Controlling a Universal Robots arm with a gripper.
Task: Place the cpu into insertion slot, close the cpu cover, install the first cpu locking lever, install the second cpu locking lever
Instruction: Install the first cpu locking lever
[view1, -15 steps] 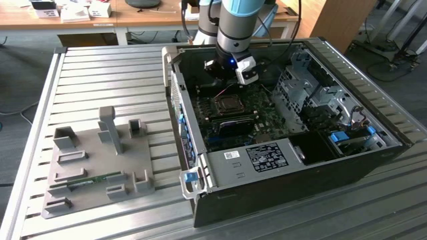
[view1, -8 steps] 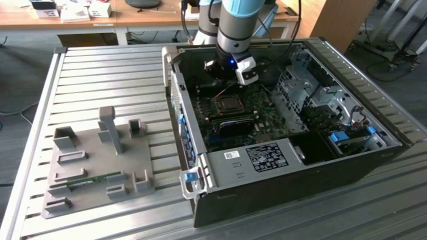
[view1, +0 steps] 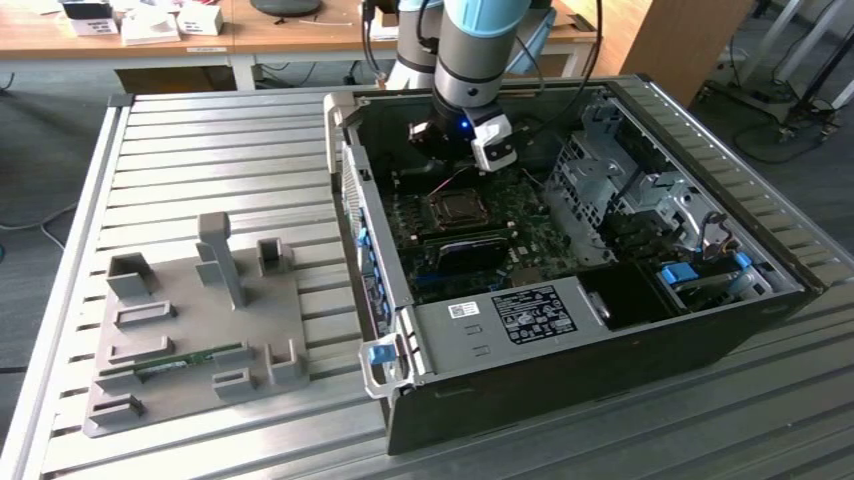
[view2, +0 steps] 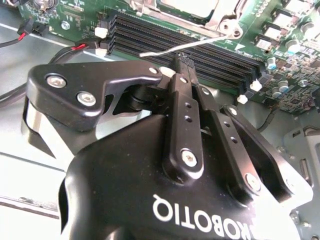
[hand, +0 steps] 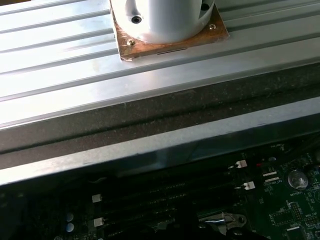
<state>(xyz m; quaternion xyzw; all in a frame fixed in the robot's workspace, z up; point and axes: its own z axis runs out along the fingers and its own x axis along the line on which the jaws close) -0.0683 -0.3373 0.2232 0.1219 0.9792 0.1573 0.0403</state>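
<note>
My jaws are drawn narrow. The two black metal fingers (view2: 186, 105) are pressed together down to their ribbed tips, and I see nothing clamped between them. Just ahead of those tips a thin, bright steel locking lever (view2: 192, 44) runs crosswise, its free end out over the long black memory slots (view2: 135, 37). It sits so near my tips that I cannot tell whether they touch it. Beyond the lever, farther from my jaws, the cpu cover (view2: 216, 21), a silvery stamped-metal frame, lies down over the insertion slot (view1: 461, 208). In its window shows the pale, smooth grey top of the cpu (view2: 187, 4). Around the slot spreads the matte green circuit board (view2: 75, 22), studded with small silver cans and white clips. In the exterior view my jaws hang inside the open black computer case (view1: 561, 390), just short of the slot's square steel border. The case rests on a ribbed aluminium worktop (view1: 200, 160). A dull grey fixture plate (view1: 187, 330) with upright blocks stands well apart from my jaws, outside the case.
</note>
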